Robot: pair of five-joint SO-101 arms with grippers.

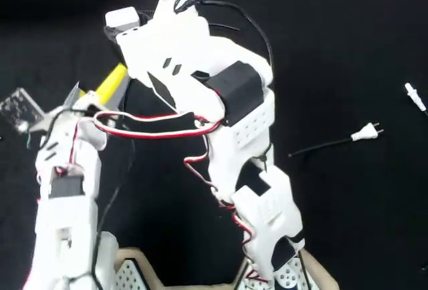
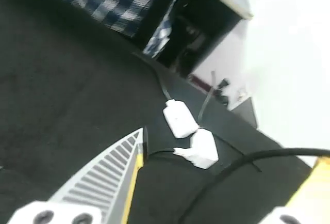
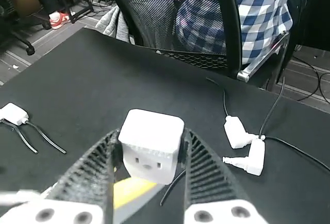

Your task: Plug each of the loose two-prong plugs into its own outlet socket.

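My right gripper (image 3: 149,140) is shut on a white cube outlet socket (image 3: 151,146), its two slots facing the camera; in the high view the socket (image 1: 122,18) is held at the back left of the black table. Two white outlet sockets with plugs (image 3: 238,131) (image 3: 253,158) in them lie beyond it, touching each other. In the left wrist view the same pair (image 2: 180,118) (image 2: 202,149) lies ahead of my open left gripper (image 2: 227,154), and a black cord (image 2: 247,159) crosses between its fingers. A white two-prong plug (image 1: 366,131) on a black cord lies at the right.
Another small white plug (image 1: 414,96) lies near the right edge. A white adapter with black cords (image 3: 13,113) sits off to one side. A mesh office chair (image 3: 170,7) stands behind the table.
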